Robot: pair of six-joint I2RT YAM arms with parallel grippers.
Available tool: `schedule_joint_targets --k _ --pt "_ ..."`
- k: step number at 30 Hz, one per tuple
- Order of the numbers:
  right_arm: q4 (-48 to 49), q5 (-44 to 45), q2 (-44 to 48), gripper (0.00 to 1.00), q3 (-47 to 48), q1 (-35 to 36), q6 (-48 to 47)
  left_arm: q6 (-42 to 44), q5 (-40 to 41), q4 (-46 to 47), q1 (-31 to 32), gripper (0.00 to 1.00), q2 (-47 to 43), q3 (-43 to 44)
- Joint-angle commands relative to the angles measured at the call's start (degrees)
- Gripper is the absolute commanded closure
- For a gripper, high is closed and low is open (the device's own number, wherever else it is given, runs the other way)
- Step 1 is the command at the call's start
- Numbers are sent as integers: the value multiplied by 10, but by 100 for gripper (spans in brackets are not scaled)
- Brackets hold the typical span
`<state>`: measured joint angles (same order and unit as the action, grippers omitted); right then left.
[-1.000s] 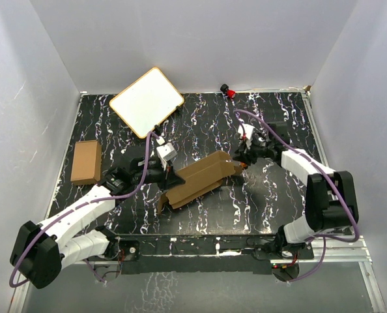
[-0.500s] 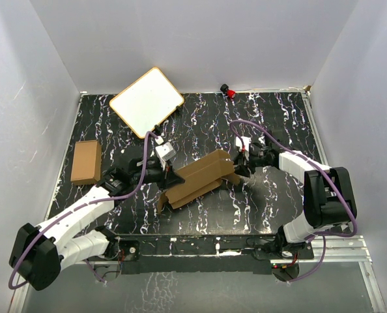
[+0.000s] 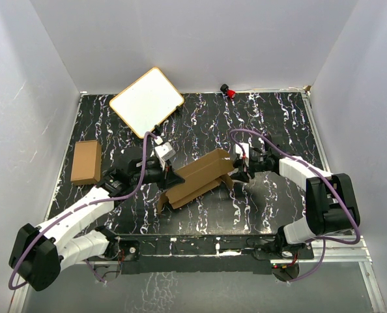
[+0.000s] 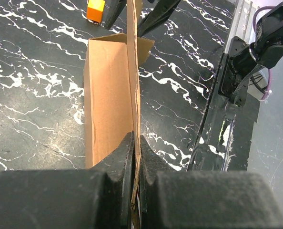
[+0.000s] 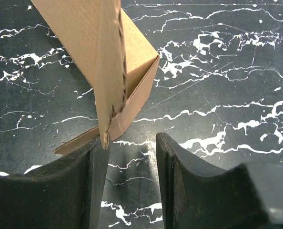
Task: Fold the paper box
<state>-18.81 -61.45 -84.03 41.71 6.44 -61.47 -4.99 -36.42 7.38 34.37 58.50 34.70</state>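
Black marbled counter [image 3: 278, 117] in a white-walled cell, arms bolted at the 6 o'clock edge.

- The paper box [image 3: 200, 176] is near the centre of the counter. It's a half-formed oblong trough with its long axis running roughly 8 to 2 o'clock, open side up and end flaps loose.
- The left hand [image 3: 169, 175] is at the box's 9 o'clock end, pressed together on one upright side panel. The wrist view shows the cardboard edge clamped between the pads.
- The right hand [image 3: 240, 171] is at the 3 o'clock end, spread and holding nothing. The tip of a flap [image 5: 110, 71] hangs just beside its left finger [image 5: 96, 181], with bare counter visible in the gap.
- A white board [image 3: 146, 101] sits at 11 o'clock and a small brown carton [image 3: 86, 162] at 9 o'clock. Both are well apart from the work.

Handling, my read:
- It's thin cardboard and light, so it will skate on this slick counter unless one end is pinned.
- The panels are stiff, and it should bend only at the scored creases.
- The perforated flap edge looks tear-prone.
- I'd grip the flap well in from the tip, near its crease, and fold against the left hand's hold. A hard pinch mid-panel risks a dent.
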Motion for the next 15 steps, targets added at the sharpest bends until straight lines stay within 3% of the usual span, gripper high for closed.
schedule_joint_targets --k 1,15 --pt "46 -39 17 52 -2 9 -5 -2 -3 18 3 100 -11 -7" --pt "86 -42 8 49 -7 35 64 -13 -3 37 3 100 -15 -22"
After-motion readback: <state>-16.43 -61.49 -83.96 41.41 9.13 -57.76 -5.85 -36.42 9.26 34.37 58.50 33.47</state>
